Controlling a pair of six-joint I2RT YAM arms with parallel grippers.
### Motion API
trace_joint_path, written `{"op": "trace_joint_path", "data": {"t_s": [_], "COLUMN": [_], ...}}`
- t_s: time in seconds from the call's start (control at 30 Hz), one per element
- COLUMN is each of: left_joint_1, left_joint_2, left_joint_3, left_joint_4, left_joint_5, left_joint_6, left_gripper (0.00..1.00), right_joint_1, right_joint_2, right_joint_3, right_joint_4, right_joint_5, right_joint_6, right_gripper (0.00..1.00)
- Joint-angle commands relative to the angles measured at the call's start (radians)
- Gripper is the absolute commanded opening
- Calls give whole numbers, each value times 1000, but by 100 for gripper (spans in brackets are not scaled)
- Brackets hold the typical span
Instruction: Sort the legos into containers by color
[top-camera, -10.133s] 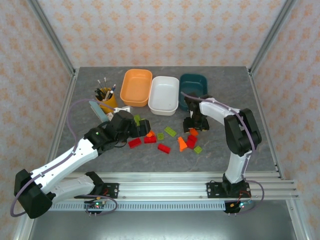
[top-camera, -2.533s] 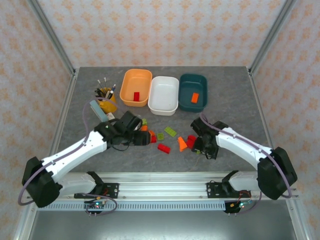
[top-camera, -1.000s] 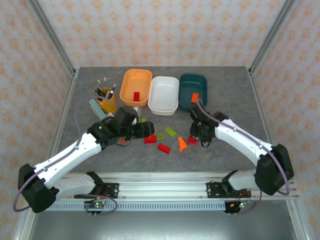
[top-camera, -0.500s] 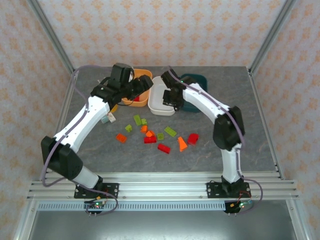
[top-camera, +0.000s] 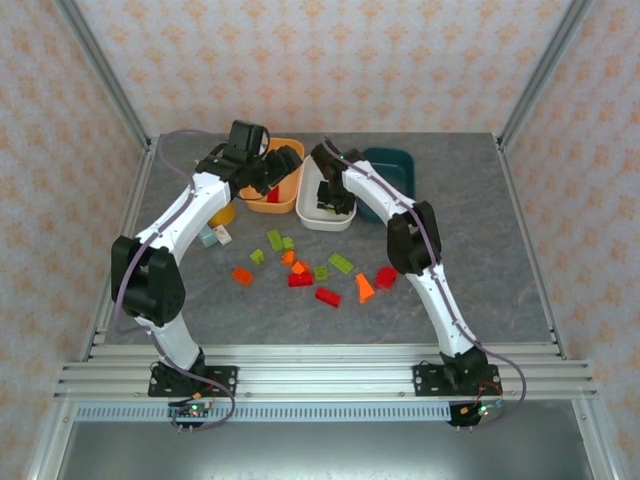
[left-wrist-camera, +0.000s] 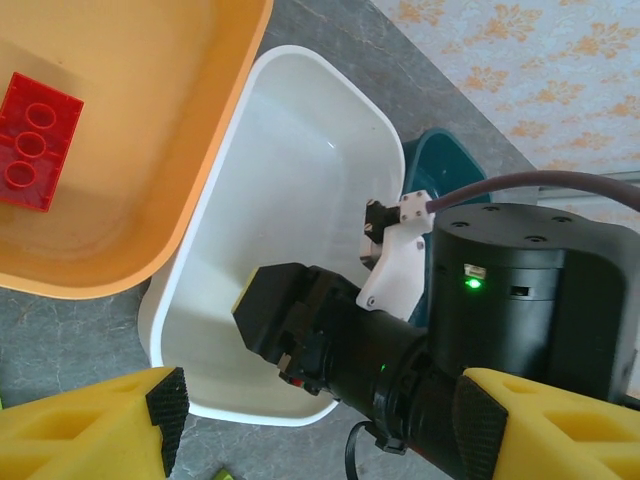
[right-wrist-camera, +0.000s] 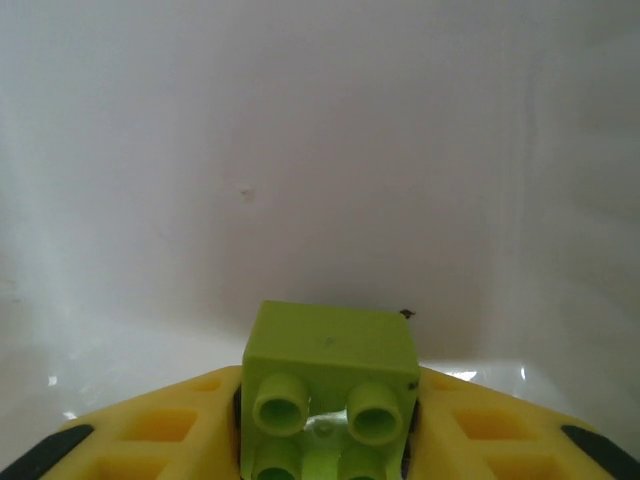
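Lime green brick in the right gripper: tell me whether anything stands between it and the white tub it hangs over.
Nothing visible does. The lime green brick sits between the fingers of the right gripper, and ahead of it the wrist view shows the bare wall and floor of the white tub, with no other brick there.

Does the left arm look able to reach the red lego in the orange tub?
Probably yes: the left hand hangs open nearby, the red lego lies uncovered in the orange tub, and the right arm is over the white tub.

brick in L tub, bricks before it
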Motion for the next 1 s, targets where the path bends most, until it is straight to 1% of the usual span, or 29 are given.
{"op": "trace_joint_path", "data": {"t_s": [0.0,0.13,0.27,0.33,0.4,0.57,0.67,0.73,0.87,0.97], "left_joint_1": [-4,-4,-8,-18,-29,-69,-106,-148,-223,-253], "left_joint_2": [-14,-36,-82,-111,-142,-271,-363,-429,-558,-663], "left_joint_3": [14,-6,-44,-55,-73,-188,-269,-331,-488,-629], "left_joint_4": [-5,-5,-22,-57,-89,-111,-128,-138,-137,-99], "left_joint_5": [9,23,18,8,2,-9,-24,-46,-80,-80], "left_joint_6": [13,1,10,42,71,102,119,134,139,94], "left_gripper": [74,74,74,74,74,74,74,74,74,74], "right_joint_1": [-4,-4,-4,-3,0,12,37,61,107,138], "right_joint_2": [9,-20,-111,-187,-285,-582,-743,-839,-957,-989], "right_joint_3": [45,92,93,41,-65,-443,-662,-805,-1029,-1126], "right_joint_4": [-55,-74,-83,-78,-49,69,112,131,167,192], "right_joint_5": [1,-3,14,31,46,67,77,71,21,-31], "right_joint_6": [-5,-39,-62,-74,-83,-100,-121,-132,-169,-201], "right_gripper": [48,60,61,60,59,57,57,57,59,64]}}
